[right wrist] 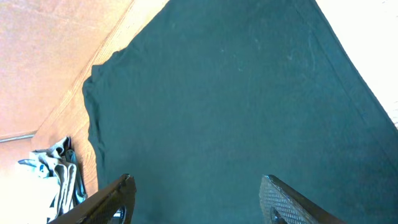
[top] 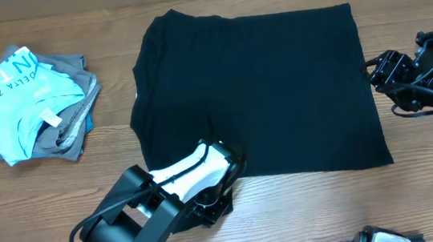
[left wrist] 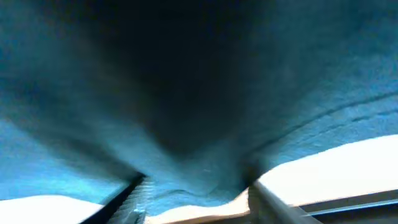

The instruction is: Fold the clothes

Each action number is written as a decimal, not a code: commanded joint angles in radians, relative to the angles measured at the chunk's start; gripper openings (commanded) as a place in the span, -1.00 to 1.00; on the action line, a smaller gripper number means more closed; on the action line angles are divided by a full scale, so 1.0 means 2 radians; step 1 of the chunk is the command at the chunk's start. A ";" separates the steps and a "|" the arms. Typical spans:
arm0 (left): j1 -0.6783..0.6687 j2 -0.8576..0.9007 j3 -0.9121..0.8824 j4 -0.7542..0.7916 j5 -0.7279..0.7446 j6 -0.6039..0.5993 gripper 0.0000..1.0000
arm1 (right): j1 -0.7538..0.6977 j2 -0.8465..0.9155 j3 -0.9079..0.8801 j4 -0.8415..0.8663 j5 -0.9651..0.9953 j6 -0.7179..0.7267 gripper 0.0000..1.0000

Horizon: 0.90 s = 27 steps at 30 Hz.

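The shirt (top: 262,92) is lying flat in the middle of the table (top: 307,216), with its long axis running left to right in the overhead view. The straight hem is facing the right gripper (top: 374,72). The shaped end, probably the collar, is pointing toward the pile (top: 33,104) of folded clothes.

The first fold is only starting, and the step in hand is the pickup. The left gripper (top: 229,168) is sitting at the shirt's near edge. In the blurred wrist view its fingers appear to be standing apart with cloth bunching between them, not yet pinched. The right gripper is waiting just beside the hem with its fingers apart and holding nothing.

Next, the left fingers need to close on the edge. The right gripper will likely need to take a matching grip, so that both can lift together and carry that side across.
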<state>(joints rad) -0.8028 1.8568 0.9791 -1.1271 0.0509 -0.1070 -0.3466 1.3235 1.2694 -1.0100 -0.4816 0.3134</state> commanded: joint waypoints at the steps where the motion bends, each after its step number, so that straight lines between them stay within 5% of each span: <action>1: -0.001 0.010 -0.017 0.029 0.025 0.012 -0.55 | -0.001 -0.001 0.001 0.002 0.005 -0.004 0.36; 5: -0.001 0.010 -0.014 0.018 0.027 0.007 -0.92 | -0.001 -0.001 0.001 0.001 0.011 -0.003 0.36; 14: 0.016 0.009 0.039 -0.063 0.022 0.007 -0.91 | -0.005 0.023 0.001 -0.042 0.083 0.031 0.43; 27: 0.069 0.009 0.113 -0.128 -0.025 0.008 -0.92 | -0.101 0.148 -0.052 -0.107 0.111 0.020 0.24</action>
<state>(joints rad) -0.6785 1.8637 1.1698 -1.3670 0.0471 -0.1005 -0.5163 1.5879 1.2091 -1.2163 -0.2768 0.3729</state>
